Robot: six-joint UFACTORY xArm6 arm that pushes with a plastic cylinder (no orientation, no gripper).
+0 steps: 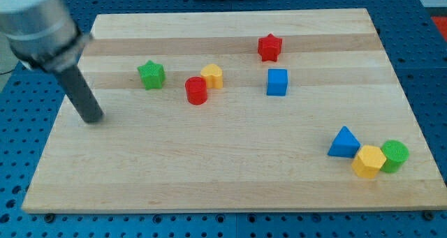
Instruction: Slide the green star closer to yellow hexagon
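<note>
The green star [151, 75] sits at the upper left of the wooden board [230, 168]. The yellow hexagon [368, 161] lies at the lower right, between a blue triangle [343, 142] and a green cylinder [394, 155], close to or touching both. My tip [93, 119] is on the board at the view's left, below and to the left of the green star, apart from it and far from the yellow hexagon.
A red cylinder [196, 90] and a yellow block [212, 76] sit together just right of the green star. A red star [269, 47] and a blue cube [277, 82] are near the top centre. The board's left edge is near my tip.
</note>
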